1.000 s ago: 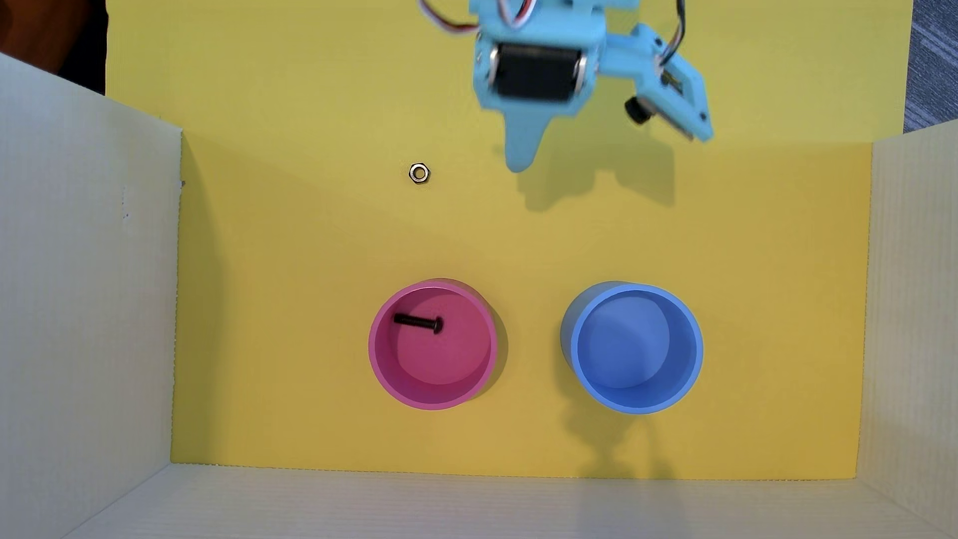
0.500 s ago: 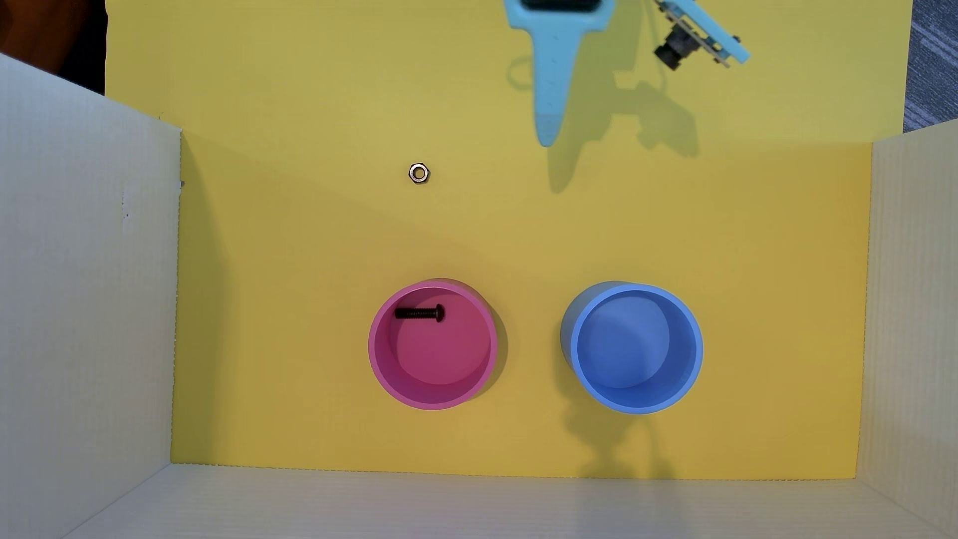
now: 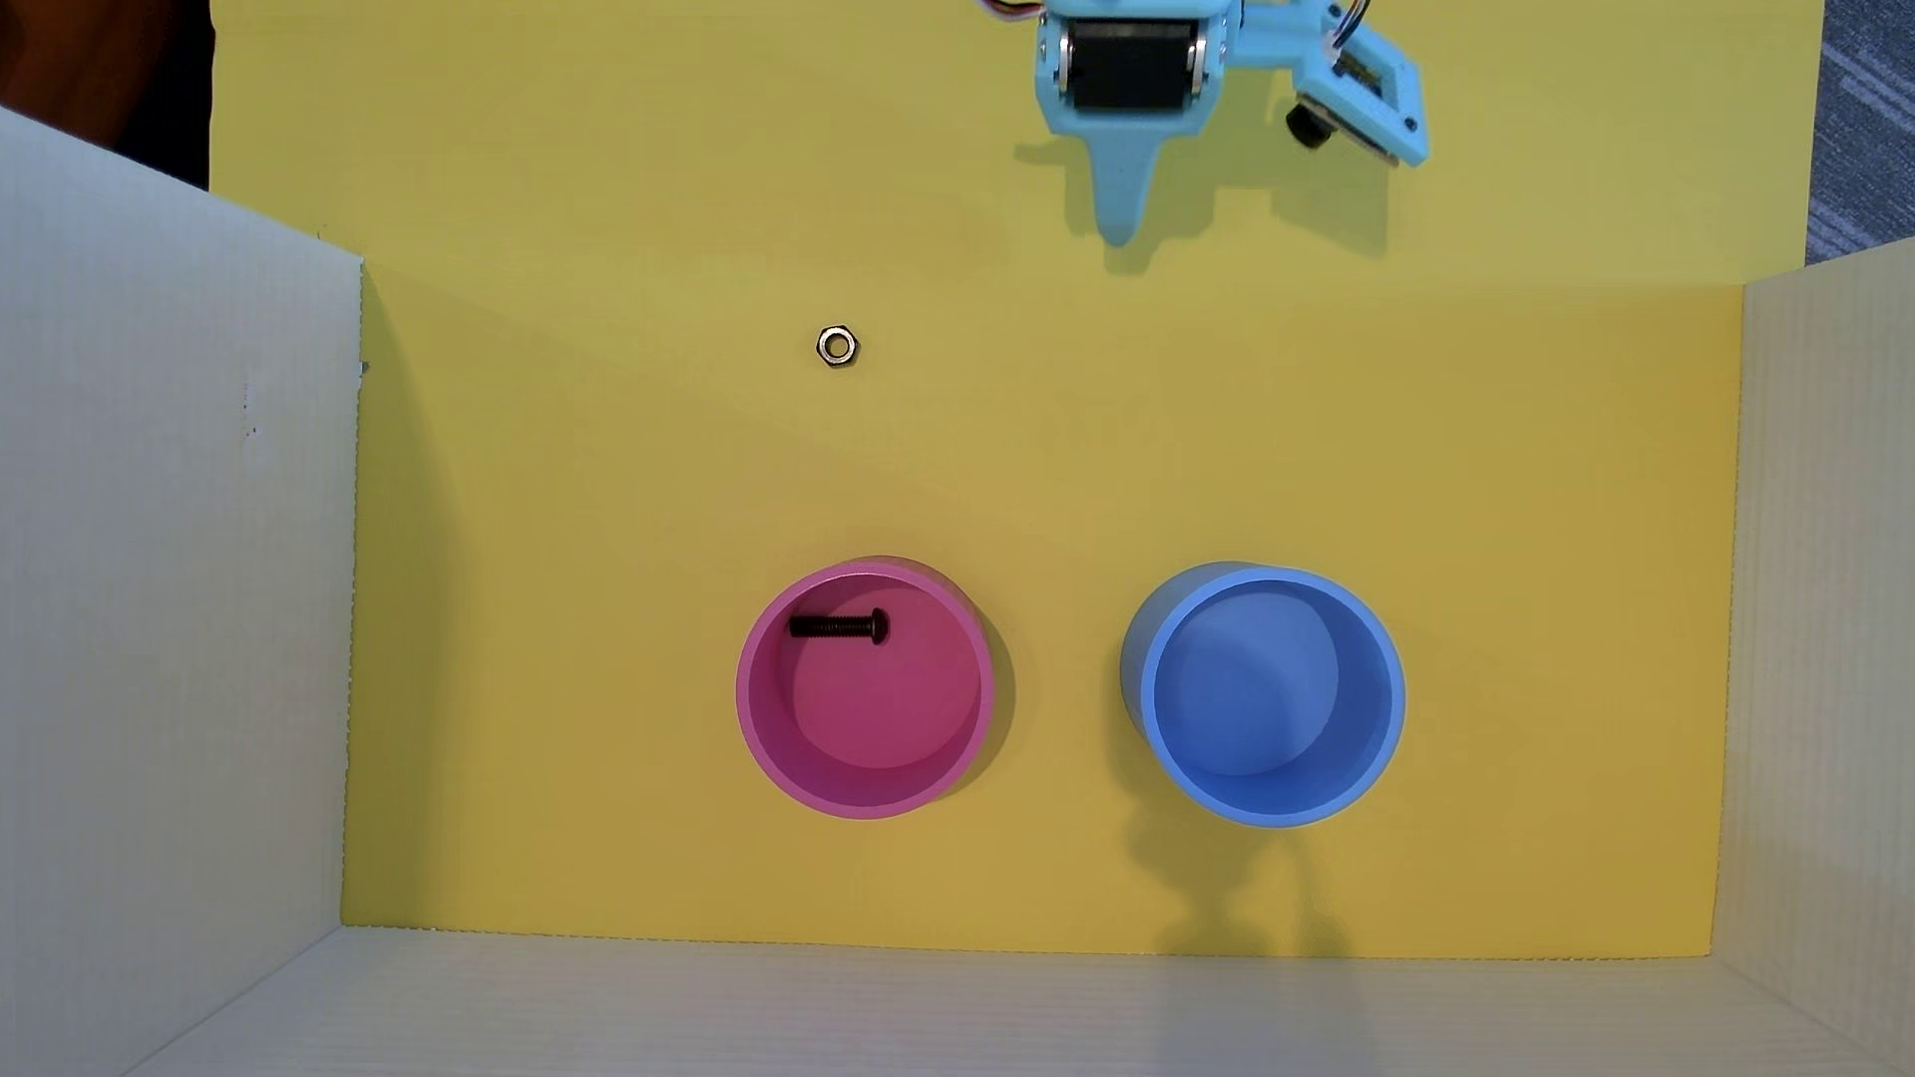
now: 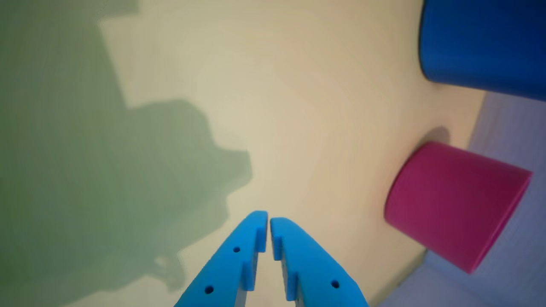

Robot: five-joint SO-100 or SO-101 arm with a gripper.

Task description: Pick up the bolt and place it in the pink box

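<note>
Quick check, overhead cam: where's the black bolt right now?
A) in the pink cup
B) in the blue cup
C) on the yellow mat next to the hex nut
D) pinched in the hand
A: the overhead view shows the bolt lying flat on the bottom of the pink cup, near its upper wall; the hand is shut and empty.

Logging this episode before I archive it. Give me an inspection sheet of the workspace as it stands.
Surface: yellow sheet, flat, bare apart from the items below.
Job's things: bolt lies on its side inside the pink box, near the wall.
Clutter: silver hex nut loose on the sheet; blue cup, nothing seen in it.
End effector: end effector shut, nothing in it, at the top edge of the overhead view.
Cables: wire bundle at the wrist camera.
Surroundings: white corrugated walls on three sides.
</note>
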